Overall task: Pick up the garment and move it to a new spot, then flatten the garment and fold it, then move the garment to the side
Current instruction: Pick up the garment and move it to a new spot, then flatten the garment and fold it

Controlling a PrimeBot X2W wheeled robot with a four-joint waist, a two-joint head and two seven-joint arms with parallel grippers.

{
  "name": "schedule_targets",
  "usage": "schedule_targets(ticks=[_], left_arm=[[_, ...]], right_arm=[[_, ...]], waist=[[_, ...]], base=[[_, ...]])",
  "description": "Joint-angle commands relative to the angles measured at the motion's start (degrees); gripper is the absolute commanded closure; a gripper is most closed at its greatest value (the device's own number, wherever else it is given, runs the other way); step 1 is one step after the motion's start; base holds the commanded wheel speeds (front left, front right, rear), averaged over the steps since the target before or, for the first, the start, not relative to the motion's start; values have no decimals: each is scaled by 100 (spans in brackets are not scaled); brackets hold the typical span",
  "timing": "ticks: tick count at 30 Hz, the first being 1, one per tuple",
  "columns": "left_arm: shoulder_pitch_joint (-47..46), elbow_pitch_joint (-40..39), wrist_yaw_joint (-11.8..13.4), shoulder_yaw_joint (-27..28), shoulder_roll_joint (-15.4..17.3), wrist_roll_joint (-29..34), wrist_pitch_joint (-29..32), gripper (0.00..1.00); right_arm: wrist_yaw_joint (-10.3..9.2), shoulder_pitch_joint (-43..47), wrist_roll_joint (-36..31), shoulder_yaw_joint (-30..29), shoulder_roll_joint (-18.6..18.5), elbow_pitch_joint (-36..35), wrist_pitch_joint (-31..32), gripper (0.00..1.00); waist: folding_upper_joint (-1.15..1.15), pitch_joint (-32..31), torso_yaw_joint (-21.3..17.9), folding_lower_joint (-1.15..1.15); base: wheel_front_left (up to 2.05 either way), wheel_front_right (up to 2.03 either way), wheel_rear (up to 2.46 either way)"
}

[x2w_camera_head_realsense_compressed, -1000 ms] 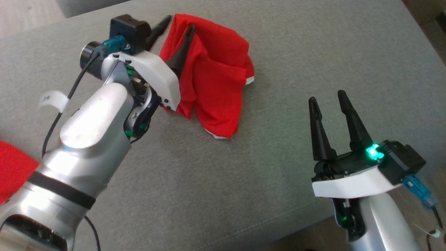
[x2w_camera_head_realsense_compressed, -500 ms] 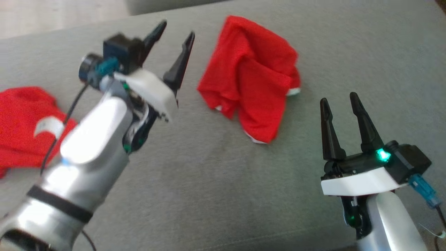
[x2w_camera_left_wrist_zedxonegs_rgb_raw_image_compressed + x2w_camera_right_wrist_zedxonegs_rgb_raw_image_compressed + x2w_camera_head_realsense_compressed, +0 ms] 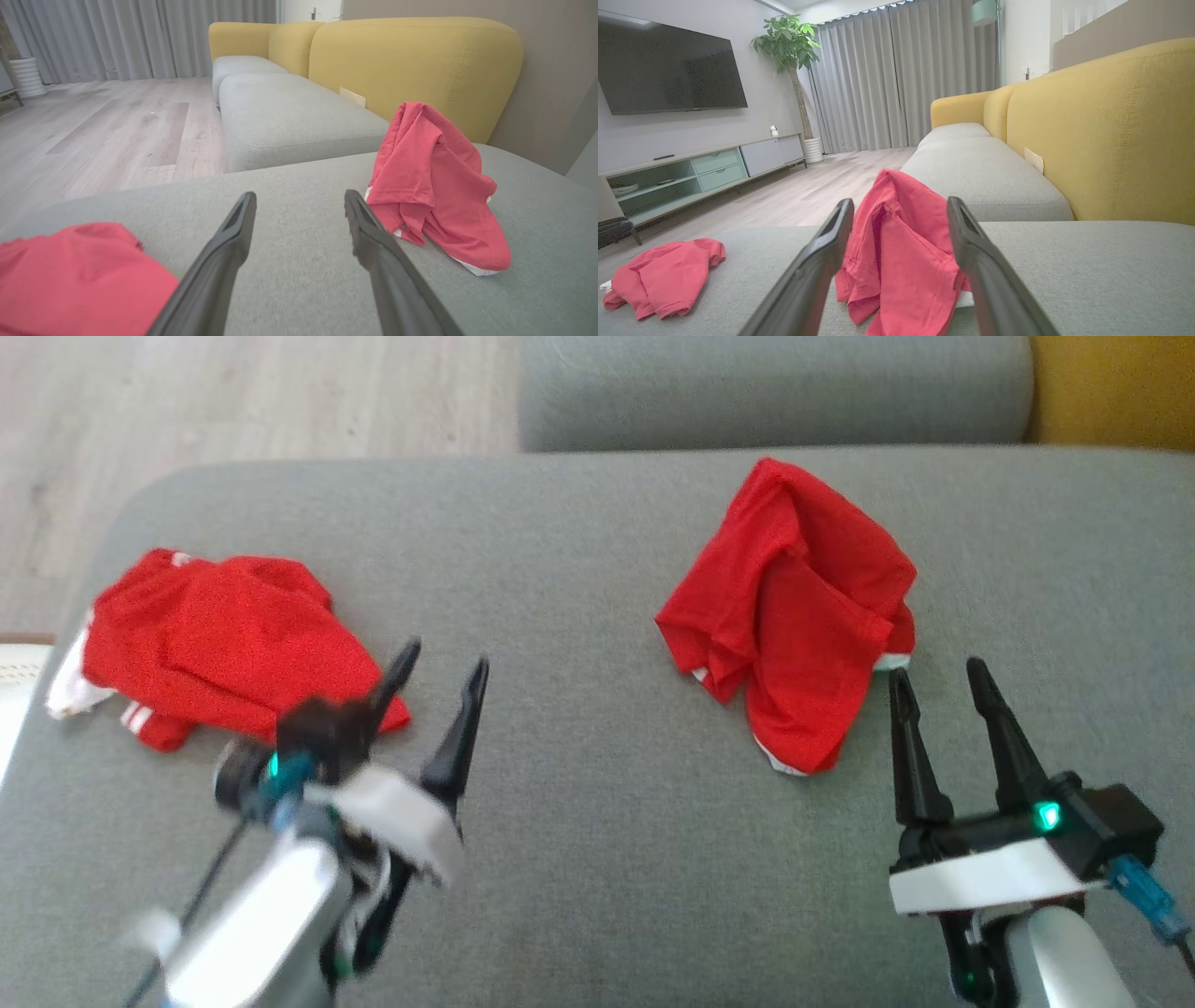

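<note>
The garment is a red shirt with white trim, bunched into a rumpled peak on the grey sofa cushion. It also shows in the left wrist view and the right wrist view. My left gripper hovers open and empty over the cushion, well to the left of the garment, its fingers spread wide. My right gripper stands open just in front of the garment's near right edge, apart from it, with nothing between its fingers.
A second red garment lies crumpled at the cushion's left end, just beyond my left gripper. A yellow sofa back rises behind the cushion. Another grey cushion adjoins at the far side, with wooden floor past the left edge.
My left gripper opened a little wider and drew back to the left and nearer. The head camera turned, bringing more of the second red garment into view. The right gripper stayed open.
</note>
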Motion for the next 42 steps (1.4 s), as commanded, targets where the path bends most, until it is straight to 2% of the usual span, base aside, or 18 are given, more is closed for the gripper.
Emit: schedule_targets(ticks=[1,4,8,15,27,36,42], left_arm=[[2,-372,114,414,111,164,-74,0],[593,-722,214,710,-26,430,-75,0],[1110,-1014,210,1030,-214,722,-75,0],[1859,-1342,22,1795,-783,1319,-76,0],[2458,-1259,-570,2718,-1391,2066,-76,0],[2470,-1154,-1063,3001,-1716,2405,-76,0],[2409,-1065,-1237,3033,-1816,2443,-76,0]], right_arm=[[-4,-35,-38,85,-21,-173,-61,0],[-4,73,-25,66,-21,-187,-61,0],[-4,172,0,53,-21,-233,-61,0],[-4,420,28,-3,-21,-283,-61,0],[-4,500,-35,66,-21,-216,-61,0],[-4,476,-95,9,-21,-100,-59,0],[-4,276,-424,100,-21,182,191,0]], waist=[[0,-192,144,0],[0,-293,130,0],[0,-366,84,0],[0,-467,96,0],[0,-494,253,0],[0,-465,349,0],[0,-271,519,0]], base=[[0,0,0],[0,0,0],[0,0,0],[0,0,0],[0,0,0],[0,0,0],[0,0,0]])
